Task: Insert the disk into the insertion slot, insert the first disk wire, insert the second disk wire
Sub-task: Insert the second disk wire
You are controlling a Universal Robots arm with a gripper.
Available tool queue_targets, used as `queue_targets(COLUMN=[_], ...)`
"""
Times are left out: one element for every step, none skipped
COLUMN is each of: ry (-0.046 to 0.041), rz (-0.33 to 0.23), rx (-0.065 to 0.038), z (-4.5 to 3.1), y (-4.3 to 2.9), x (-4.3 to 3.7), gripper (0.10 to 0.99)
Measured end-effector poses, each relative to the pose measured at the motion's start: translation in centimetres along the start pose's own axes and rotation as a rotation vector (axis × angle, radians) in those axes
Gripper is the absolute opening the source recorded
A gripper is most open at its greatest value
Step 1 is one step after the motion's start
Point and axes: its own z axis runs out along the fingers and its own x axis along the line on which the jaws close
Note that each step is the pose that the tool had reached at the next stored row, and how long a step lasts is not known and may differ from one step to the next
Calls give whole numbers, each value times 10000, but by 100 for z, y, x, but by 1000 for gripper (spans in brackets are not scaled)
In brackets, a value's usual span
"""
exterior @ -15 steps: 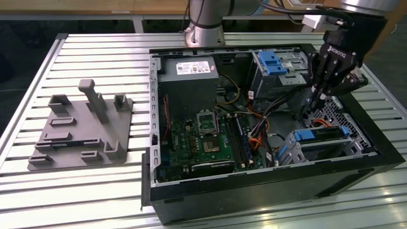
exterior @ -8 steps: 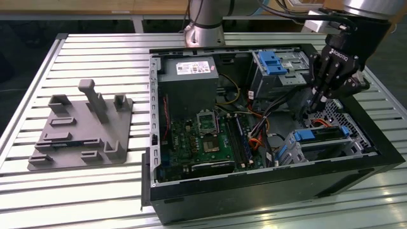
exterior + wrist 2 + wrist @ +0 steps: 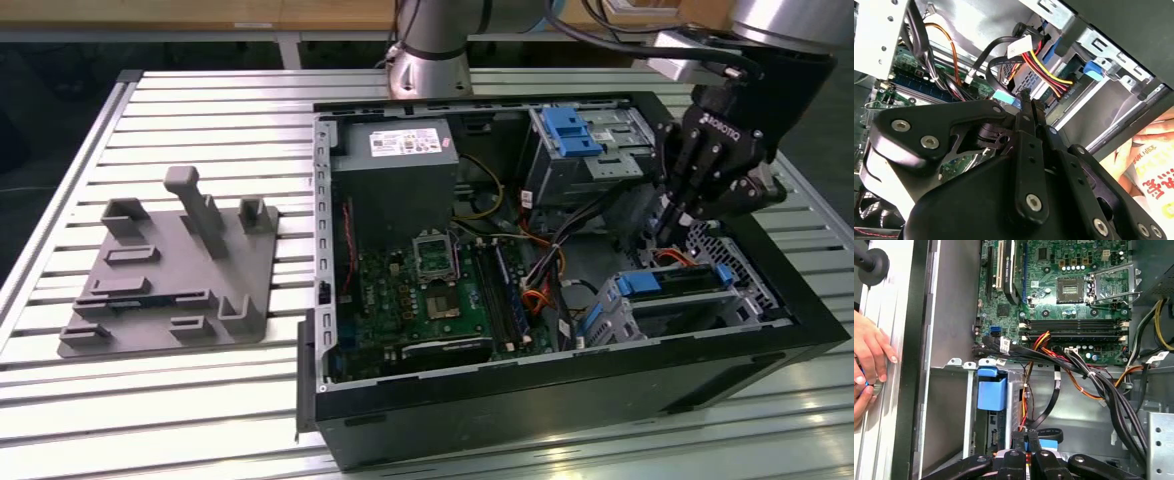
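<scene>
1. Nearest in the exterior view: silver slatted metal table (image 3: 200, 420), ribs running across, bright glare on the near edge.
2. On it, open black computer case (image 3: 561, 400) lying on its side, green motherboard (image 3: 427, 290) exposed inside.
3. Toward the exterior view's left, well apart from the case: grey moulded fixture plate (image 3: 167, 280) with upright posts and shallow pockets.
4. In the case's near corner on the exterior view's right: low silver perforated drive bay (image 3: 747, 290), with the silver hard drive in its bright blue carrier (image 3: 661, 284) seated inside it.
5. Just above that bay: black multi-link gripper (image 3: 674, 235), lowered into the case among dark cables.
6. Seen in both wrist views (image 3: 1026, 97) (image 3: 1026, 432), with fingers (image 3: 1030, 150) pressed together at the tips.
7. Small light-blue connector (image 3: 1005, 97) touching or just beside those tips in the second wrist view; cannot tell whether it is pinched.
8. Close past it: bundle of red, yellow and black wires (image 3: 1039, 67) running to the drive's end.
9. Outside the case wall in the first wrist view: a person's hand (image 3: 871, 357) resting on the table slats.
10. Farther back in the case: grey box-shaped power supply (image 3: 394, 180) and taller metal cage with a blue latch (image 3: 574, 135).
11. Behind the case: silver cylindrical arm base (image 3: 430, 50) standing on the table.
12. Farthest: pale wooden benchtop (image 3: 200, 12) along the room's back, dark space beneath.
</scene>
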Motion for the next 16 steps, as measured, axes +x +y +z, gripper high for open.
queue_targets(ry=[-27, -63, -97, -131, -170, -221, -303, -398, -496, -610, -716, -823, -903, -936, -968, -1010], rz=[-2, -5, -8, -10, -14, -19, -26, -35, -43, -53, -63, -73, -80, -84, -86, -89], rx=[2, 4, 6, 9, 12, 15, 21, 27, 34, 42, 50, 57, 63, 64, 67, 70], z=[4, 8, 12, 16, 20, 23, 26, 29, 31, 35, 37, 40, 43, 45, 48, 51], y=[1, 2, 3, 4, 5, 5, 6, 7, 7, 8, 9, 9, 10, 11, 12, 13], x=[16, 35, 54, 71, 89, 104, 118, 130, 143, 156, 169, 181, 196, 213, 228, 243], gripper=[145, 145, 145, 145, 145, 145, 145, 145, 145, 145, 145, 145, 145, 145, 145, 145])
